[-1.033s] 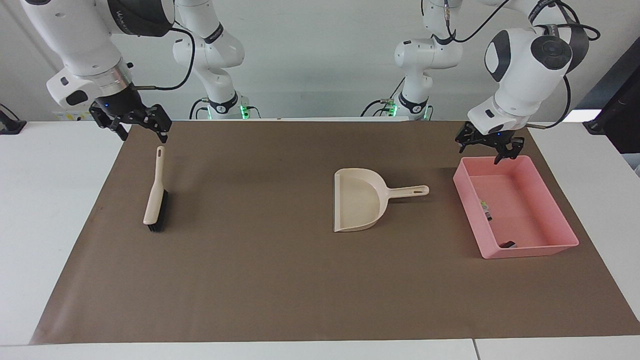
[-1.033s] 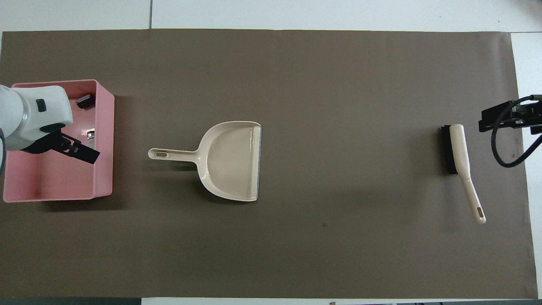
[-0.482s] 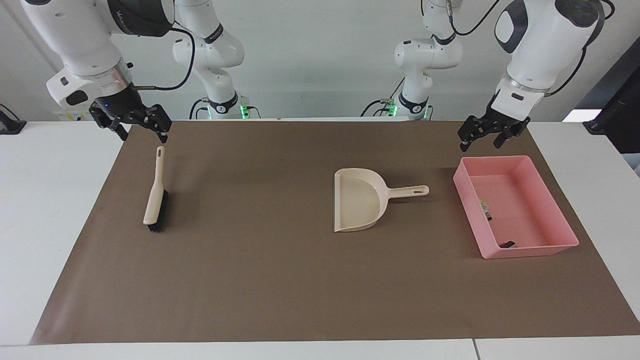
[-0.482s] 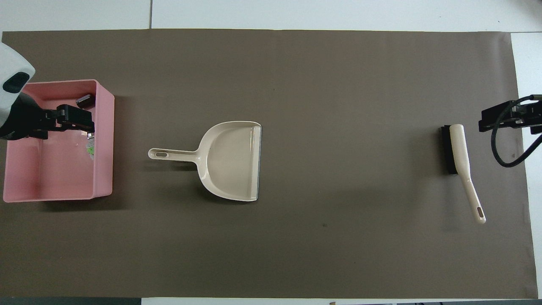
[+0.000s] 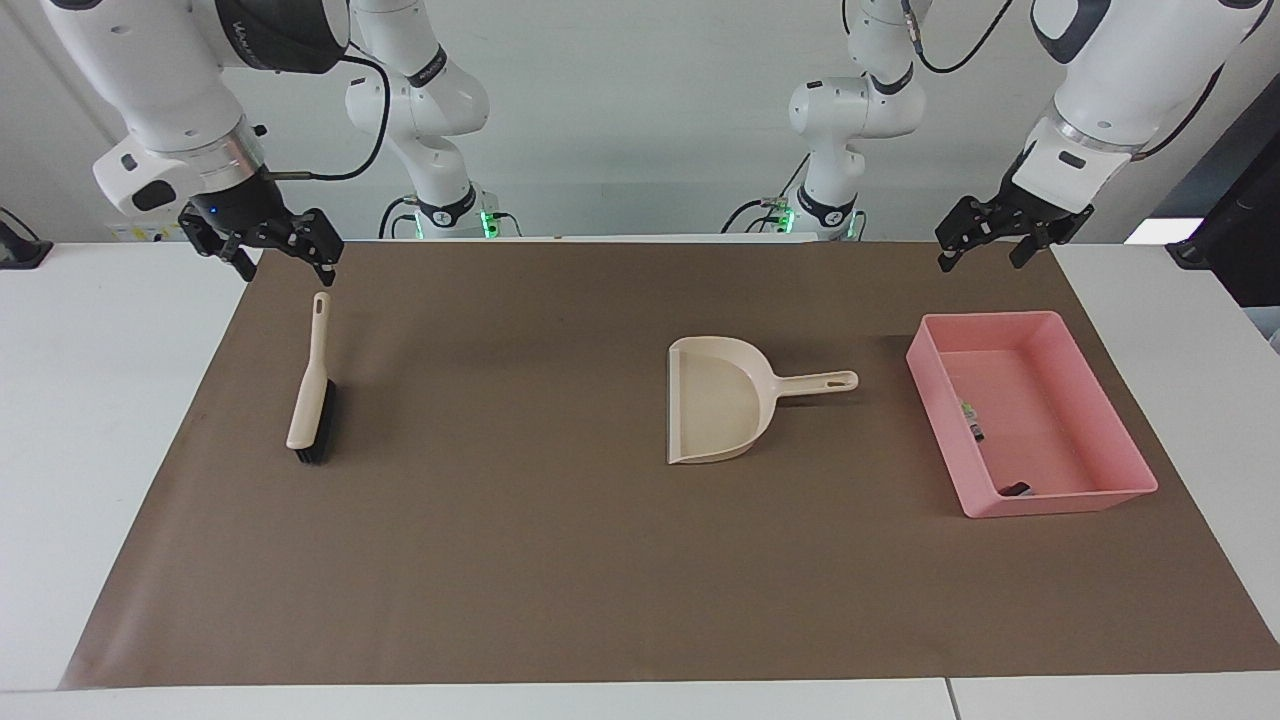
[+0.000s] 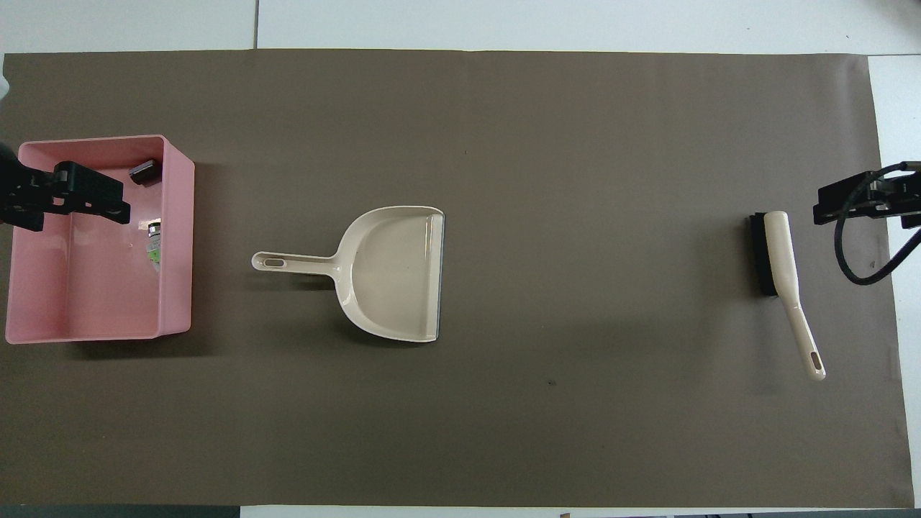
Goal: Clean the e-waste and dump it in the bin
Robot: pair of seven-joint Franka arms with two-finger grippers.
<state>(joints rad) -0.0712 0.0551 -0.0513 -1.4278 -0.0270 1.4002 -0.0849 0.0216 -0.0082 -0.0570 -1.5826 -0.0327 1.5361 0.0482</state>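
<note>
The pink bin [image 5: 1062, 497] sits on the brown mat at the left arm's end, and also shows in the overhead view [image 6: 93, 306]. In it lie the e-waste parts: a small white part with a coloured label [image 5: 970, 414] [image 6: 152, 245] and a dark cylinder [image 5: 1015, 489] [image 6: 142, 172]. My left gripper [image 5: 984, 250] [image 6: 75, 216] hangs open and empty, raised well above the bin's end of the mat and touching nothing. My right gripper [image 5: 286, 262] [image 6: 853, 200] is open and empty, over the mat's edge at the brush's bristle end.
A cream dustpan [image 5: 715, 400] [image 6: 392, 270] lies mid-mat, empty, with its handle pointing toward the bin. A cream brush with black bristles [image 5: 310, 390] [image 6: 781, 259] lies at the right arm's end of the mat.
My left gripper has risen from just above the bin's rim. The right arm, dustpan, brush and e-waste have not moved.
</note>
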